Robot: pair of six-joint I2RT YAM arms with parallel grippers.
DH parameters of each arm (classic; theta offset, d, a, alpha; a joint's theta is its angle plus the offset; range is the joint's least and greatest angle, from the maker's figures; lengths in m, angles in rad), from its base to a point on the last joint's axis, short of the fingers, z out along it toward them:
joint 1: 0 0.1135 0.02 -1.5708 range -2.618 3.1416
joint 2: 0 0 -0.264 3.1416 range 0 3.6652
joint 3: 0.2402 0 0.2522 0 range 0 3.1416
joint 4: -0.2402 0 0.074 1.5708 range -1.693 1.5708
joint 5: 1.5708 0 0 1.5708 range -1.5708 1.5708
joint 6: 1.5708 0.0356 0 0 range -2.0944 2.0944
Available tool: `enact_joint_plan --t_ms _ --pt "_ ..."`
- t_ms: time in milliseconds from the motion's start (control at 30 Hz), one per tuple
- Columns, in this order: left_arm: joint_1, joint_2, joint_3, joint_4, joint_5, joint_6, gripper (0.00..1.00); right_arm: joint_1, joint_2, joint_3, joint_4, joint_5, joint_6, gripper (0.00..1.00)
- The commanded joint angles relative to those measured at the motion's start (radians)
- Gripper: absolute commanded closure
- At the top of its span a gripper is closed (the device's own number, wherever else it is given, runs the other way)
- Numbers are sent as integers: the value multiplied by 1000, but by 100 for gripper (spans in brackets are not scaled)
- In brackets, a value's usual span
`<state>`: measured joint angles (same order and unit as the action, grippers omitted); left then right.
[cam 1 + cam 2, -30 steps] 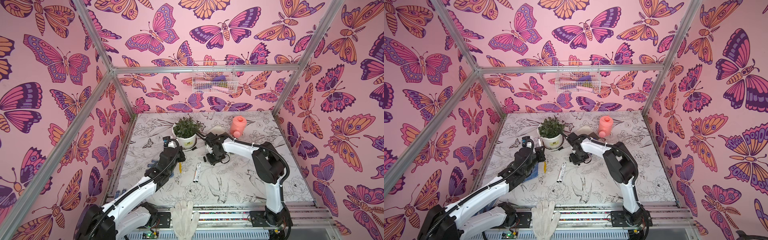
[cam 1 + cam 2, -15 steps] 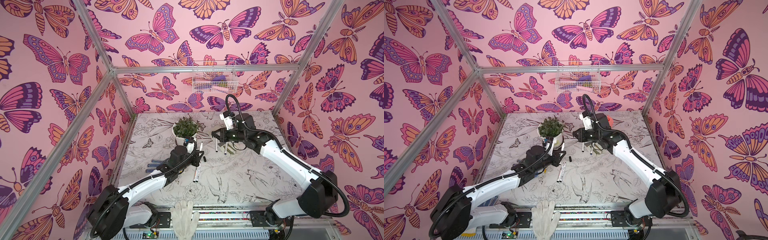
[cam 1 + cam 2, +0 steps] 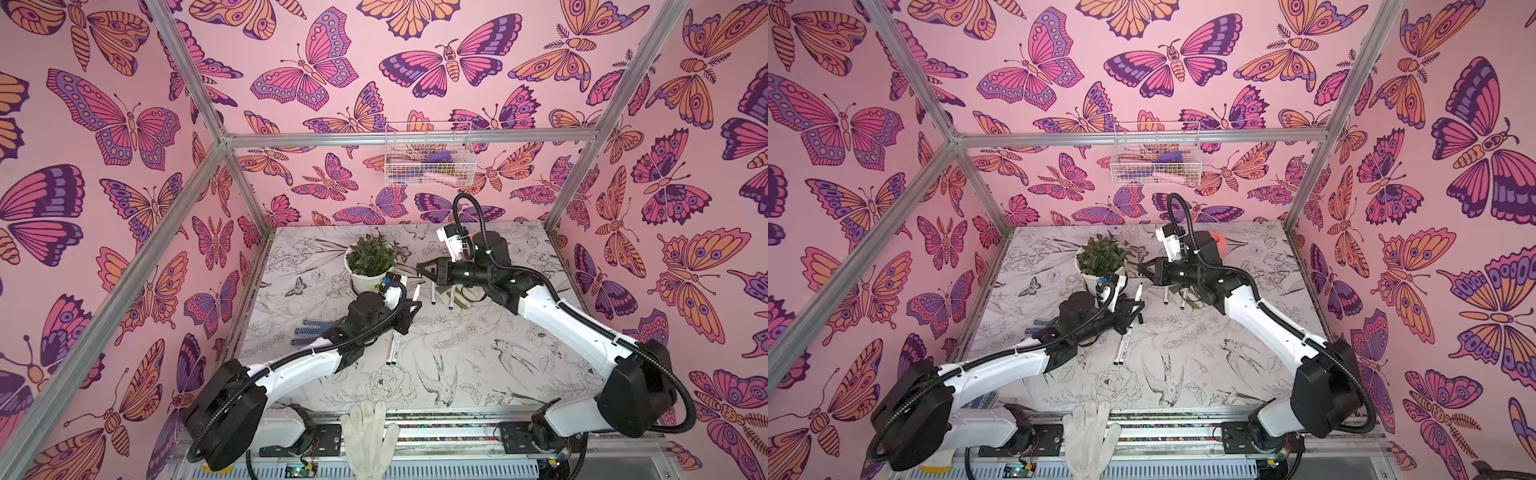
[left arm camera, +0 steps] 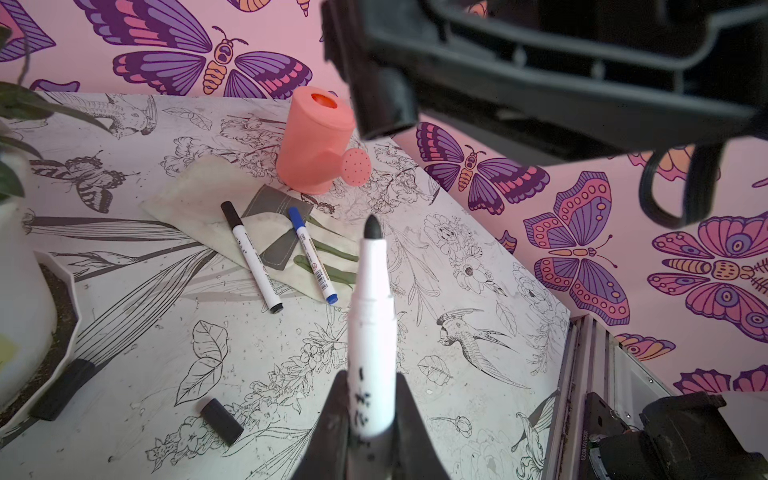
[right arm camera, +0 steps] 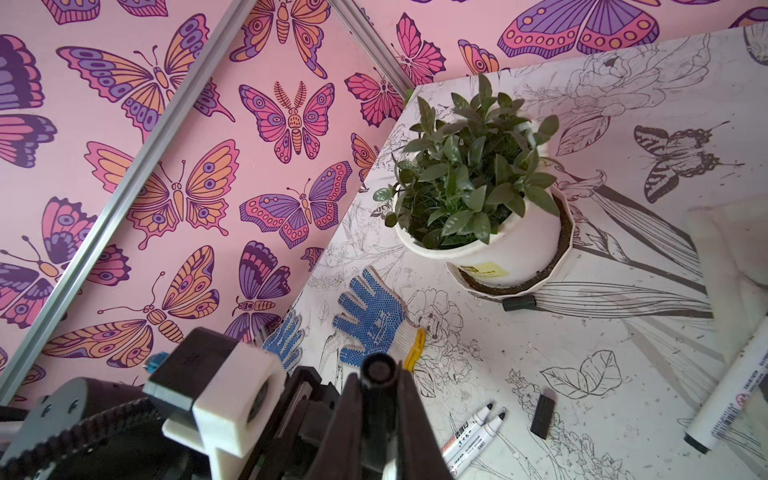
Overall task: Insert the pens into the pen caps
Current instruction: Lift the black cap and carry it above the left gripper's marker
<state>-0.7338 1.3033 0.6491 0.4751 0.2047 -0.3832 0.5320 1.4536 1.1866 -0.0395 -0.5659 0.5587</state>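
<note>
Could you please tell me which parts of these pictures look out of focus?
Left wrist view: the held pen blurs toward the left gripper, the blue-capped pen beyond is sharp. Right wrist view: the black cap in the right gripper is soft, the plant crisp.

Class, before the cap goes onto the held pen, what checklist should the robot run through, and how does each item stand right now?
1. The left gripper is shut on the pen: ok.
2. The pen's dark tip is bare: ok.
3. The right gripper is shut on a black cap: ok.
4. The cap's open end faces the tip: cannot tell.
5. Tip and cap are in line: cannot tell; they are apart.
6. A spare cap lies on the table for a later pen: ok.
</note>
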Motion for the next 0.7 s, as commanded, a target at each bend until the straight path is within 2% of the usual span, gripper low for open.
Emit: enact_joint_plan --t_ms 0,233,667 --pt "-6 5 5 59 -11 6 100 5 2 -10 31 -18 8 95" --pt "-7 2 6 63 -10 4 100 5 -2 -13 -10 37 -28 95" --pt "-7 0 0 68 -16 3 100 10 12 -23 -9 20 -20 96"
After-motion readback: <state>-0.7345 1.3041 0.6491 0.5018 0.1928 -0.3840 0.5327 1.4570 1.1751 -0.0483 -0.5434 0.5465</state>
